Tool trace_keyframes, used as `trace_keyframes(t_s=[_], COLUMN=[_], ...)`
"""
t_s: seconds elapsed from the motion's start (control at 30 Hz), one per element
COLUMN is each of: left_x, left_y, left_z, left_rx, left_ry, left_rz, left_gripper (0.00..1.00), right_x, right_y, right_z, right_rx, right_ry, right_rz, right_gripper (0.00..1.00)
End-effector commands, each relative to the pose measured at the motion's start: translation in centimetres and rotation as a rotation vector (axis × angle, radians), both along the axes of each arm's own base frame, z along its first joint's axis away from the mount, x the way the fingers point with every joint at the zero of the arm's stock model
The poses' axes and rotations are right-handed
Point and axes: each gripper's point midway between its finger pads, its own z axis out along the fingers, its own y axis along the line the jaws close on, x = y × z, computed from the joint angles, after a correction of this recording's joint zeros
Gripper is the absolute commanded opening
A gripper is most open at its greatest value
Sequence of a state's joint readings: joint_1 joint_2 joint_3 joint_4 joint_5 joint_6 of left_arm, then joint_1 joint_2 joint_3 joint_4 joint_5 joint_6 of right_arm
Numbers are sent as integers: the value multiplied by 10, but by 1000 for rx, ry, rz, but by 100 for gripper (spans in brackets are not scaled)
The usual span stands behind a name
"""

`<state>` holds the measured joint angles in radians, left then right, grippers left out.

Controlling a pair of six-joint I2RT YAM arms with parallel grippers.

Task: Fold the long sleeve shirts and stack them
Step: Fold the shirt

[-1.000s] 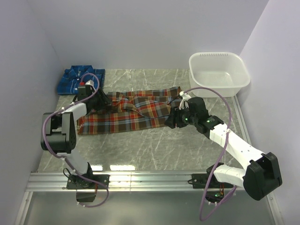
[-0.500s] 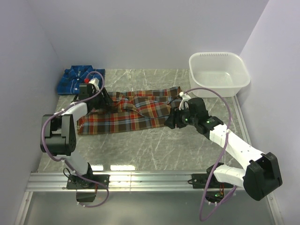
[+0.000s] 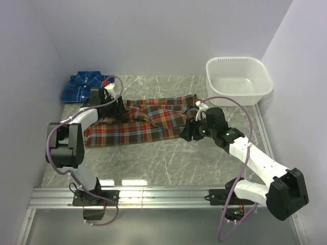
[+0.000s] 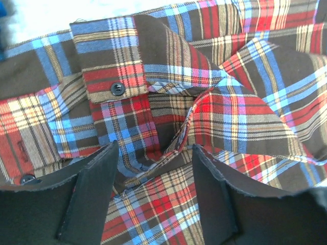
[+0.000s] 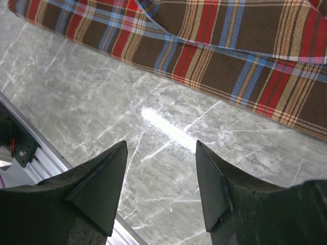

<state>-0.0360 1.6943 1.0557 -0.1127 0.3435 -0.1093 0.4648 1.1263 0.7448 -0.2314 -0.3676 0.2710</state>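
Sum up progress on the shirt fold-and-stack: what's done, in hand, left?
Done: the blue shirt looks folded at the far left corner of the table. In hand: the red plaid shirt lies long and rumpled, only partly folded. The left gripper is open over its bunched cloth and the right gripper is open over bare table by its edge, neither holding. Left: finish that fold, then stack the two.

No writing, label, brand or number can be read in any of the views. The red plaid shirt [image 3: 148,125] in the middle, the blue shirt [image 3: 82,88] at the far left and the white tub [image 3: 237,59] at the far right carry no legible marks.
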Motion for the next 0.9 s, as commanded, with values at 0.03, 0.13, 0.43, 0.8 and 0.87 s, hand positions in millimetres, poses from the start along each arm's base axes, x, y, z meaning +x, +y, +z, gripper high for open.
trace_keyframes(t_s=[0.03,0.13,0.43,0.8,0.87], left_x=[3,3,-4,-5,-3], left_y=[-4,-2,3,1,5], left_z=[-2,-6,-21,-10,7], left_rx=[49,63,105,100,107], left_ry=[-1,5,41,41,23], left_rz=[-66,-60,-54,-49,-12], left_gripper=[60,60,51,9,1], right_x=[1,1,1,1,1], right_y=[1,1,1,1,0], right_z=[10,11,8,9,11], right_rx=[20,18,18,13,12], right_ry=[-47,-49,-44,-48,-55], right_rz=[13,14,17,15,12], right_gripper=[63,63,62,62,62])
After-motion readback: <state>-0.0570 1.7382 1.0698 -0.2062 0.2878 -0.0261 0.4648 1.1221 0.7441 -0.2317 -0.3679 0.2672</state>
